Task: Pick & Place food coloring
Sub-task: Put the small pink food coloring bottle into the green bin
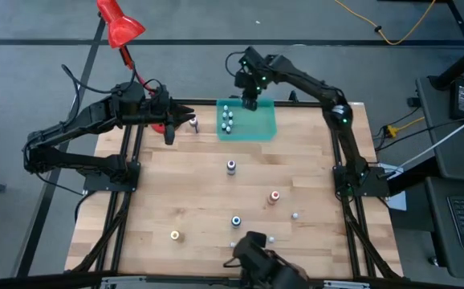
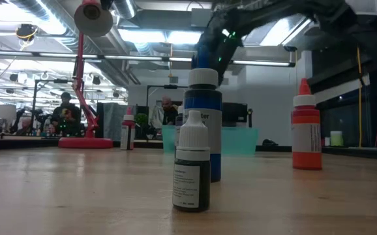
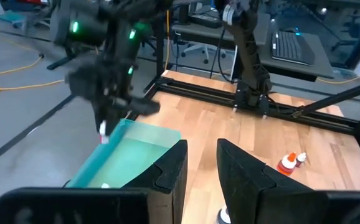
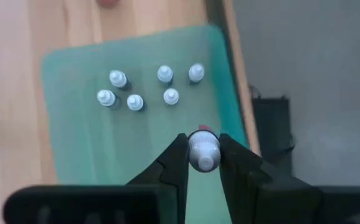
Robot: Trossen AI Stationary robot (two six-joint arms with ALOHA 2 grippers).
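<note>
Food coloring bottles stand scattered on the wooden table: a purple one (image 1: 231, 166), a red-orange one (image 1: 274, 196), a blue one (image 1: 236, 221), a yellow one (image 1: 174, 235) and tiny whitish ones (image 1: 295, 215). Several whitish-capped bottles (image 4: 149, 87) stand upright inside the teal tray (image 1: 256, 128) at the far edge. My right gripper (image 1: 250, 101) hovers over the tray's far right part, shut on a small bottle (image 4: 203, 151). My left gripper (image 3: 202, 163) is nearly shut at the far left (image 1: 170, 132), next to a bottle (image 1: 193, 123) that it does not touch. My right gripper pinches a small bottle between its two fingers, one finger (image 4: 175, 163) on each side of the whitish cap (image 4: 203, 149). The fingers come from above, pointing down. The bottle sits upright and lifted clear above the tray floor, its lower end (image 3: 104, 133) showing below the fingertips.
A red desk lamp (image 1: 118, 22) stands off the far left corner, its base (image 2: 84, 142) on the table. Close to the low camera stand a blue bottle (image 2: 203, 124), a small dark bottle (image 2: 192, 163) and a red-orange one (image 2: 306, 134). Bare wood lies in the table's middle left.
</note>
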